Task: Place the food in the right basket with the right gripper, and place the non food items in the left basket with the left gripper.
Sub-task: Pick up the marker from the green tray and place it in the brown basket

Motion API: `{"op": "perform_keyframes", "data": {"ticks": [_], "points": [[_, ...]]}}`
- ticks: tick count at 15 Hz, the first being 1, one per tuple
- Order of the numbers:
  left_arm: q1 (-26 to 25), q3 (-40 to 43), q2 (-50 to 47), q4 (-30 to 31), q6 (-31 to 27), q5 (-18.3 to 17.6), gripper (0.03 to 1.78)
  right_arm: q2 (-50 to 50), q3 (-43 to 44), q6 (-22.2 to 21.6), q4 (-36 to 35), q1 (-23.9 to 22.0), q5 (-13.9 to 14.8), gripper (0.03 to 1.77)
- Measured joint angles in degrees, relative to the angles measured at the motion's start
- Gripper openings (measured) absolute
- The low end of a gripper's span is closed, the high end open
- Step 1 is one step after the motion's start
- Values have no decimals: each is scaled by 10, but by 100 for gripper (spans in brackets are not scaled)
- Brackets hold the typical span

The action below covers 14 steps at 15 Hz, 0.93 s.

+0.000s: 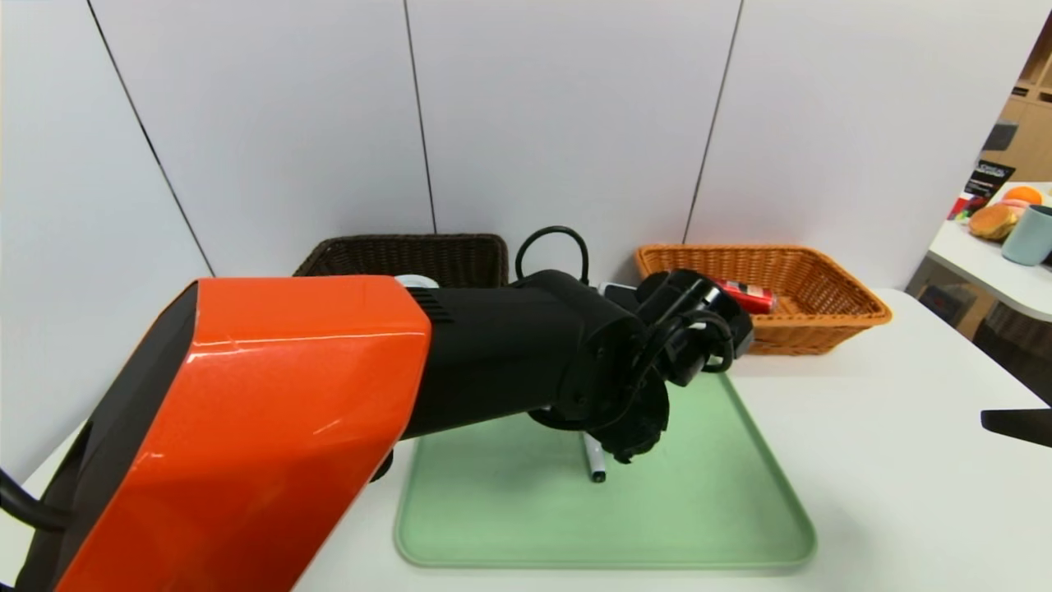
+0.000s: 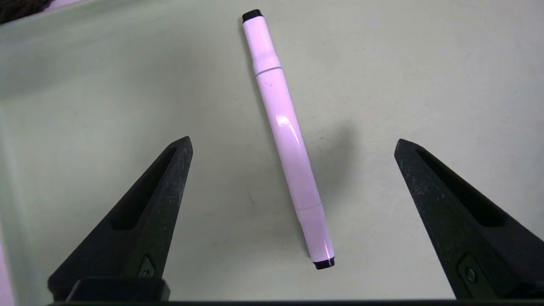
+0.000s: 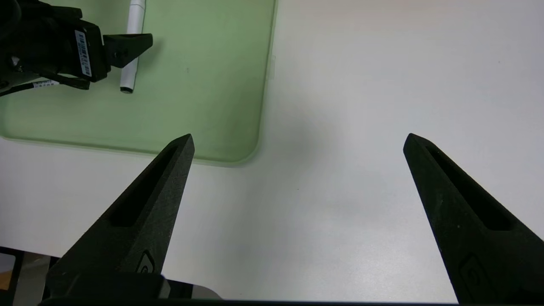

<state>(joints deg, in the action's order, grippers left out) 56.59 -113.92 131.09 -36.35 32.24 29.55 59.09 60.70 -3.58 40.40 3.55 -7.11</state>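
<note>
A white marker [image 2: 282,127] with black tips lies flat on the green tray [image 1: 699,510]. My left gripper [image 2: 293,142] hangs open just above it, one finger on each side, touching nothing. In the head view only the marker's near end [image 1: 594,464] shows below the left wrist. The red can [image 1: 746,296] lies inside the orange-tan right basket [image 1: 822,325]. A white rim [image 1: 417,281] peeks out of the dark brown left basket [image 1: 411,256]. My right gripper [image 3: 298,137] stays open and empty over bare table to the right of the tray.
The left arm's orange housing [image 1: 246,427] blocks the table's near-left part in the head view. Both baskets stand against the white wall panels. A side table [image 1: 978,263] at far right carries a bun [image 1: 993,220] and a pale cup [image 1: 1031,236].
</note>
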Motion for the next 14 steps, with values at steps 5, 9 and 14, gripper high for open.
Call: {"op": "perform_keyframes", "data": {"ticks": [5,9,14], "points": [[-11,0,1,-38,32,-10,169,-6,-3,-4,1,0,1,170],[-25,-1,3,-48,61,-23,169,-10,-9,-4,1,-1,1,170],[-28,-1,8,-51,73,-30,169,-10,-9,-4,1,0,0,170]]}}
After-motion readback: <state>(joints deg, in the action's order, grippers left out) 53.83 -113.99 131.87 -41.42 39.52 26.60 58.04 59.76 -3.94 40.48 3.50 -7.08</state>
